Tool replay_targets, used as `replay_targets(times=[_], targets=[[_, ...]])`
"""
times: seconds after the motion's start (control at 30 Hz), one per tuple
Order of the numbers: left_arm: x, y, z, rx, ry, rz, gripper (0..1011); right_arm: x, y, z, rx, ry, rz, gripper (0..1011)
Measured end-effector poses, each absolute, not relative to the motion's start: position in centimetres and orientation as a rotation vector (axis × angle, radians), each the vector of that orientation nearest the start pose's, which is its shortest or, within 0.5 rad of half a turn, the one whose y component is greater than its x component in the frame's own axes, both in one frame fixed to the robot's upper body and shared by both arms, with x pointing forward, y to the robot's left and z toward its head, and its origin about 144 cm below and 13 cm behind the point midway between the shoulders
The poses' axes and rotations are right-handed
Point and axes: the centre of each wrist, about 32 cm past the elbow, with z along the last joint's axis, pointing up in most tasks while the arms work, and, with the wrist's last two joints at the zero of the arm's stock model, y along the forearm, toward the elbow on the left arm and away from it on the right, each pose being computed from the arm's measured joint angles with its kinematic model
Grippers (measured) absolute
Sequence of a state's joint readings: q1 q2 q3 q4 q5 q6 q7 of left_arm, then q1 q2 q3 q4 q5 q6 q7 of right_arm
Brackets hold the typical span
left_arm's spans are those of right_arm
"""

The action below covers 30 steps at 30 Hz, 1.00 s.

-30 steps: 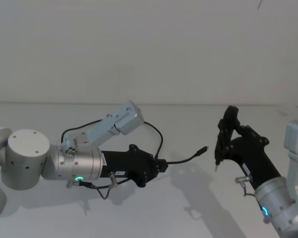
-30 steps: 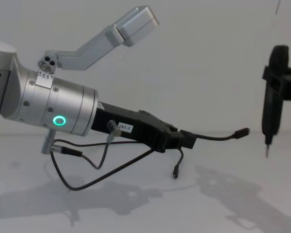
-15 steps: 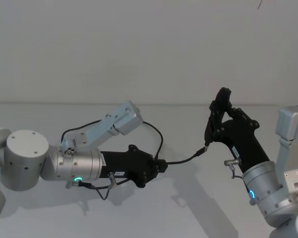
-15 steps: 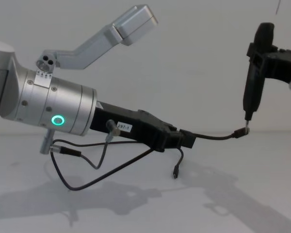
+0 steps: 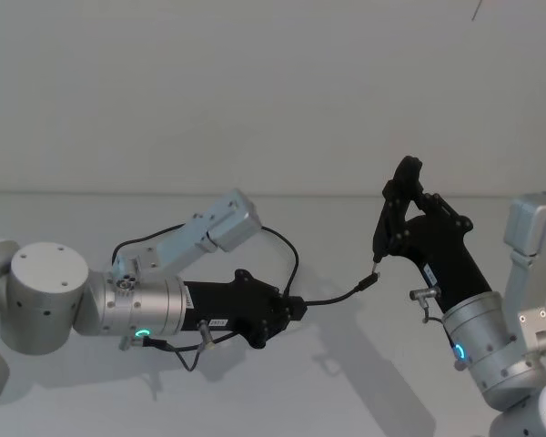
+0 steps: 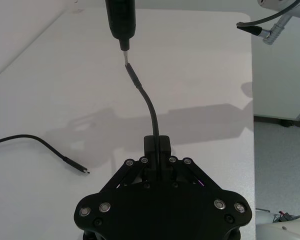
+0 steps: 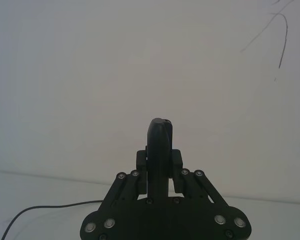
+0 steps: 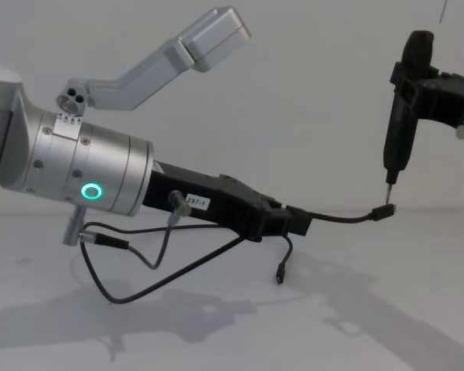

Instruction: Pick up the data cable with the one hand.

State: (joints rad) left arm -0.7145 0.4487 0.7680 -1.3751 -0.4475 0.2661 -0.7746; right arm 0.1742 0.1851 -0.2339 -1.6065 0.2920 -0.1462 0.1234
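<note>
Data cable (image 8: 336,218) juts from the tip of the left gripper (image 8: 298,221), its short free stretch running roughly level and rightward to a small plug (image 8: 384,211) held in the air above the white worktop (image 8: 417,309). The rest of the cable loops back behind the gripper, arching on the far side in the head view (image 5: 287,250) and sagging below the arm, with the other plug (image 8: 279,273) dangling just under the jaws. The jaws are closed on the cable. The left arm lies nearly horizontal, reaching right, its silver wrist cylinder (image 8: 85,178) showing a glowing green ring. The right gripper (image 8: 390,183) reaches in from the right, its jaws closed on a black screwdriver-like tool that hangs nose-down, the tool's thin metal tip just above the raised plug.
</note>
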Motion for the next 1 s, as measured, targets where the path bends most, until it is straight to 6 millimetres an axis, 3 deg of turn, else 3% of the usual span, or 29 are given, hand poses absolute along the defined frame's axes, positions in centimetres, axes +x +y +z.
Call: replay_targets(times=[1.0], targets=[[58.2, 18.4, 127.2, 0.345, -0.076, 0.291, 44, 51.2, -21.9, 119.5, 0.277, -0.15, -1.194, 279]])
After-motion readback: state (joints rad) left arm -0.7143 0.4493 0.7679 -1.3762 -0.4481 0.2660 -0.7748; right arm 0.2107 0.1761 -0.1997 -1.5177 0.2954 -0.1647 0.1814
